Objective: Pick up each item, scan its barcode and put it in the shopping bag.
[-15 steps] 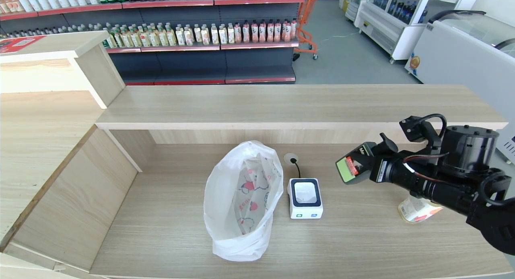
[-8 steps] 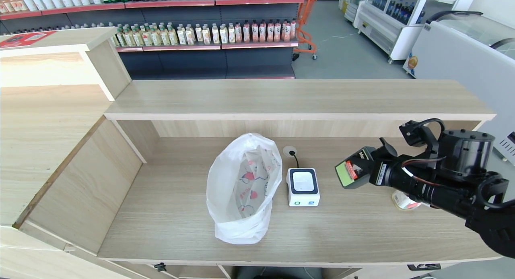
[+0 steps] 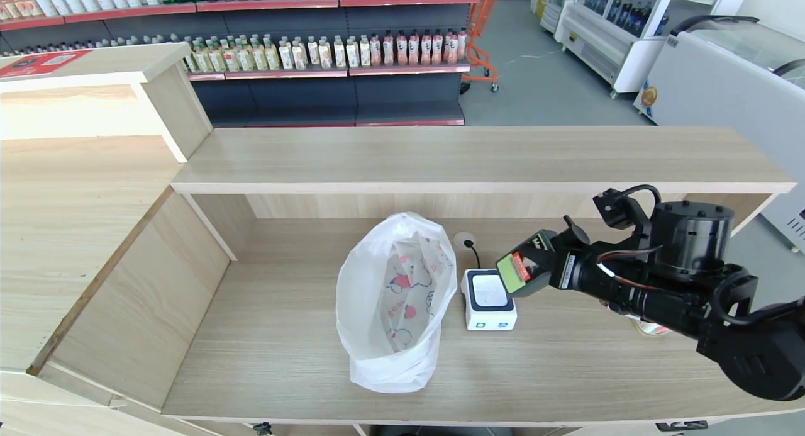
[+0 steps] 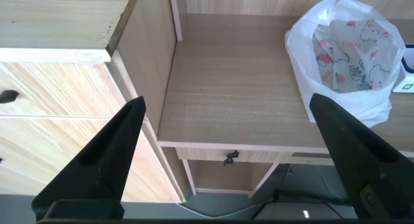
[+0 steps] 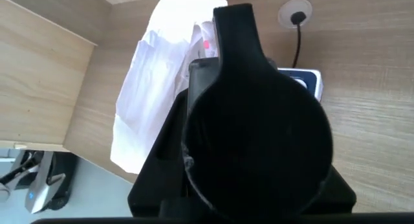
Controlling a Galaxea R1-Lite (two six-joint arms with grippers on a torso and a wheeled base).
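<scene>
The right gripper (image 3: 533,269) clamped a small dark box (image 3: 519,274) with a green-and-red label, raised by the right edge of the white desktop scanner (image 3: 489,299).
The white plastic shopping bag (image 3: 377,338) stood open just left of the scanner on the pale wooden counter (image 3: 566,373). The left gripper (image 4: 228,104) hung off the left part of the counter's near edge, jaws spread wide and empty.

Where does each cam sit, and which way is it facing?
Head: high on the robot, looking down at the counter, bag, scanner; right tool holding a pack.
Left wrist: off the counter's near edge, facing the bag; open left tool.
Right wrist: behind the pack, facing down at the scanner.
All three share the bag.
</scene>
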